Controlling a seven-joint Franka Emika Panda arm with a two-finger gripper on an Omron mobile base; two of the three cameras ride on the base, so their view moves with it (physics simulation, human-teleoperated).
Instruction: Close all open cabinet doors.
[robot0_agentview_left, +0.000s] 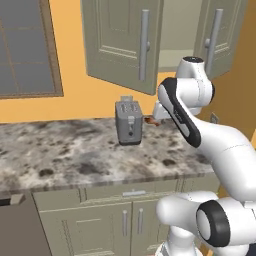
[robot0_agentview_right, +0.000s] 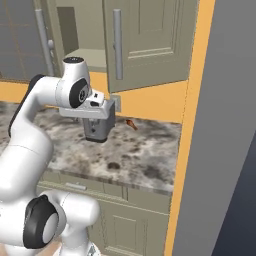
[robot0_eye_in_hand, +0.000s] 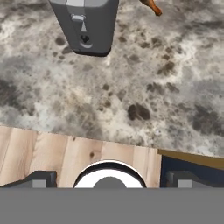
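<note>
Hanging bent over the counter (robot0_agentview_left: 75, 155), gripper (robot0_eye_in_hand: 109, 181) (fingers apart) pointing down.

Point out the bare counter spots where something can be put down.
The marble counter lies bare left of the toaster and along its front edge. Right of the toaster, bare stone runs to the orange wall, past a small orange item. Overhead is crowded: two open cabinet doors.

The arm (robot0_agentview_left: 220, 150) is glossy white, built of thick rounded links. Dark grey to black bands and round caps mark its joints, one long dark strip running along the upper link. The end effector (robot0_eye_in_hand: 109, 180) shows two small dark grey finger tips (robot0_eye_in_hand: 41, 179) with paler square pads.
</note>
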